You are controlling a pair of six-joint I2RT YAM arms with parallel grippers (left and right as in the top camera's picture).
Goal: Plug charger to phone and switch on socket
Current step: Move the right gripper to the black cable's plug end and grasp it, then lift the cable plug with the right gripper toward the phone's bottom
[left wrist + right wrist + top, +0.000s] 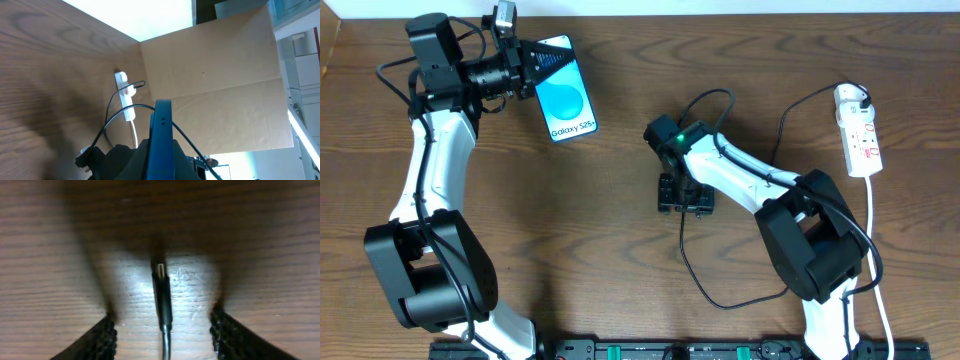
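Right gripper (163, 327) wide open, holds nothing; charger (161, 292) plug tip lies on table (50, 255) between fingers (102, 337), touching neither (metal end points away from wrist). Left gripper (536, 68) closed on phone (567, 95) edge, well apart from charger. Socket (858, 130) near table's right edge, charger cable runs to it.

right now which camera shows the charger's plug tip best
The right wrist view: the plug tip lies centred and close on the table between the fingers of the right gripper. Overhead, that gripper hides it; only the cable shows. The left wrist view shows just distant cable.
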